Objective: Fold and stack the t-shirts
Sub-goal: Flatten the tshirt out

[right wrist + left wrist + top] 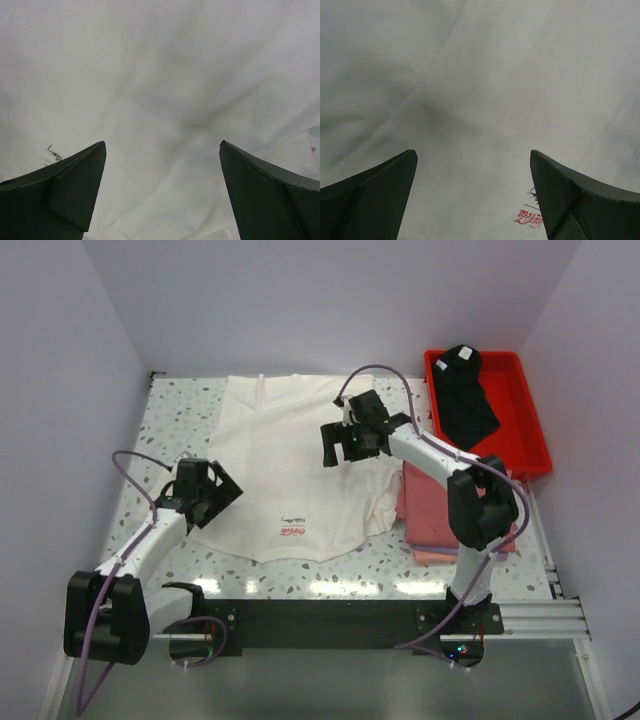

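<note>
From the top camera I see the white t-shirt [290, 465] spread flat across the middle of the tabletop [175, 405]. A small red print [291, 531] sits near the shirt's edge closest to the arm bases. The left gripper [218, 495] is over the shirt's left edge, and the right gripper [335, 450] is over its right half. Just right of the white t-shirt lie the folded pink t-shirts [432, 510], partly hidden behind the right arm. Further right of it, toward the back, the black t-shirt [465, 390] lies crumpled in the red tray [535, 435].

On the left wrist camera, my left gripper [472, 165] is spread wide with nothing between the jaws. White cloth fills the view, and the red print [531, 216] is just beside one finger.

On the right wrist camera, the right gripper [162, 150] is likewise wide and empty over the white t-shirt [160, 65]. Its fingertips do not touch the cloth.
</note>
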Robot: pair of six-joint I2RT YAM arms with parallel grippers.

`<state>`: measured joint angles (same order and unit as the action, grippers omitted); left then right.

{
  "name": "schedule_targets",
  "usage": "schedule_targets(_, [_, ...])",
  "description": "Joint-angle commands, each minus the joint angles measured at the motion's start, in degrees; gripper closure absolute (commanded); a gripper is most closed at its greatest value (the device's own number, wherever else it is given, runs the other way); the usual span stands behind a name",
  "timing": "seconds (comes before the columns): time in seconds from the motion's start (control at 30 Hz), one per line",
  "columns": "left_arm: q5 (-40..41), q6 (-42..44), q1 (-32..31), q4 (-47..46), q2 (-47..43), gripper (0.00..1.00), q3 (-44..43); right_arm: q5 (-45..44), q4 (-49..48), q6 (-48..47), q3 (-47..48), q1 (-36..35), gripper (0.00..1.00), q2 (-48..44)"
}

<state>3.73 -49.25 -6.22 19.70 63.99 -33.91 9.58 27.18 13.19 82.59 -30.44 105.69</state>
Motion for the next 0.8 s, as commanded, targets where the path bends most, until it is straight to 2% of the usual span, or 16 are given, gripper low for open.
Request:
schedule_targets(0.0, [2.42, -2.25, -0.29, -3.97, 1.83, 0.00, 1.48, -0.01, -0.81, 0.44, 5.47, 1.25, 0.01, 6.17])
schedule_targets(0.2, [7.16, -2.16, 0.41, -5.12, 10.79, 0.00, 0.34, -2.11, 1.29, -0.10, 8.29, 1.26, 0.01, 11.46])
schedule_targets(0.37, [7.87, -0.85, 6.21, -5.73, 20.11, 0.00, -3.35, -0.54, -1.25, 1.31, -0.31, 1.17, 0.01, 8.40])
schedule_targets(0.47, [7.87, -0.58, 9.73, -6.52, 28.18, 0.00, -8.52, -0.01, -2.30, 2.10, -5.67, -0.75, 0.01, 5.59])
schedule_targets(0.63, [11.39, 1.18, 10.17, -2.13, 40.06, 0.00, -25.74, 5.35, -7.14, 5.09, -16.48, -5.15, 0.01, -0.13])
schedule_targets(0.77, [10.16, 4.76, 11.05, 2.52, 54.35, 0.00, -41.38, 7.37, -8.02, 6.84, -19.30, -14.35, 0.01, -0.23])
